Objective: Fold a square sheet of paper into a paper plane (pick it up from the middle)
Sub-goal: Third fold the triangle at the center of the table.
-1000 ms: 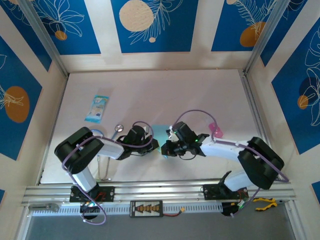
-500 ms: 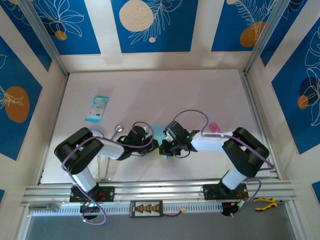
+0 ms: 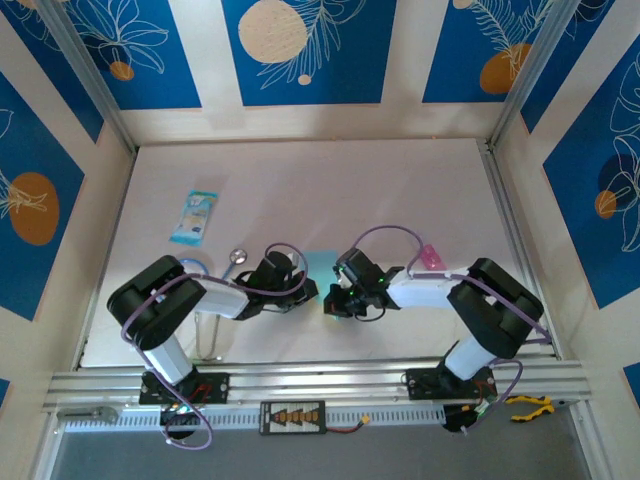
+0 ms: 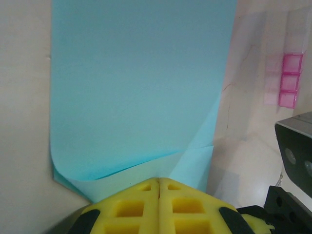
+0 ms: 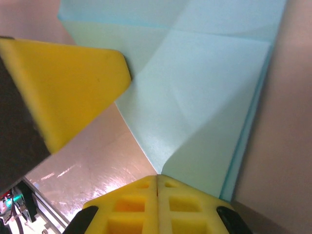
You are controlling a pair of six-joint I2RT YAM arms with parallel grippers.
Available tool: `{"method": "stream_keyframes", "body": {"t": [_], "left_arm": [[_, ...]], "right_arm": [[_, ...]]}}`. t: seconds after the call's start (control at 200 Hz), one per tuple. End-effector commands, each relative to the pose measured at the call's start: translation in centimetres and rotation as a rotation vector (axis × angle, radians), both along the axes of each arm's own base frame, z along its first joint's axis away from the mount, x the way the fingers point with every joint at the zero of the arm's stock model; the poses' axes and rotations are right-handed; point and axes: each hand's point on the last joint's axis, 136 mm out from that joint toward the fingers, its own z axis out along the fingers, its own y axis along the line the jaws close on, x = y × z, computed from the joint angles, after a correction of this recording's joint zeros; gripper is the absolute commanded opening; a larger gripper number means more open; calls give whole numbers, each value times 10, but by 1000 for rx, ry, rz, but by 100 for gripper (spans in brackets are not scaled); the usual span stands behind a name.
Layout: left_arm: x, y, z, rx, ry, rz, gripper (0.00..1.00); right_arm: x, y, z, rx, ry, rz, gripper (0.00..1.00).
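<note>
One thin, light-blue square sheet of paper [image 3: 320, 262], flat on the pale tabletop [image 3: 300, 190], towards the front edge and between the two gripper tips. Partly folded. In the left wrist view, sheet [image 4: 141, 87] with one near corner turned over into a diagonal flap and a second layer showing below the curled near edge. In the right wrist view, sheet [image 5: 209, 97] with diagonal creases across the top layer and lower layers stepped out along the right edge.

Left gripper [image 4: 158, 187]: yellow fingers pressed together, no gap along the seam, tips at the near edge of the sheet. From above, positioned at the sheet's left side [image 3: 308, 290]. One yellow finger [image 5: 68, 92] overlapping the sheet's left edge in the right wrist view. Cannot tell whether paper is nipped between the pads or only pressed beneath them.

Right gripper [image 5: 157, 183]: yellow fingers likewise closed tight, tips at the point where a crease meets the sheet's edge. Same doubt about a nip. From above [image 3: 333, 300], just beside the left gripper, tip facing tip.

Further out:
- Small translucent pink compartment strip [image 3: 430, 258], right of the sheet and apart from it.
- Small round silver metal object [image 3: 238, 255], left of the left wrist.
- Small blue-and-white printed packet [image 3: 194, 216], well apart at the far left.
- Blue wall panels with cream leaf patterns [image 3: 300, 50] around the table.
</note>
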Motion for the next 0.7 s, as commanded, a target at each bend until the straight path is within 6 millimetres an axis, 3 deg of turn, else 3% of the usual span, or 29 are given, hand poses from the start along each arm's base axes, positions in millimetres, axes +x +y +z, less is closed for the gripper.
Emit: {"method": "stream_keyframes", "body": {"t": [0.0, 0.115, 0.255, 0.43, 0.565, 0.69], "left_arm": [[-8, 10, -14, 77, 30, -2, 2], [-7, 7, -11, 70, 23, -8, 3], [-5, 6, -8, 61, 14, -7, 3], [-4, 5, -3, 50, 1, -13, 4], [-5, 4, -3, 47, -3, -14, 5], [-4, 4, -3, 41, -4, -16, 6]], "right_arm": [[-18, -17, -8, -30, 54, -4, 7], [-14, -8, 15, 14, -30, 46, 10], [-10, -9, 28, 15, -93, 76, 14], [2, -31, 18, -55, -73, -12, 21], [15, -27, 23, 97, -47, -47, 34], [23, -21, 23, 122, -36, -36, 35]]}}
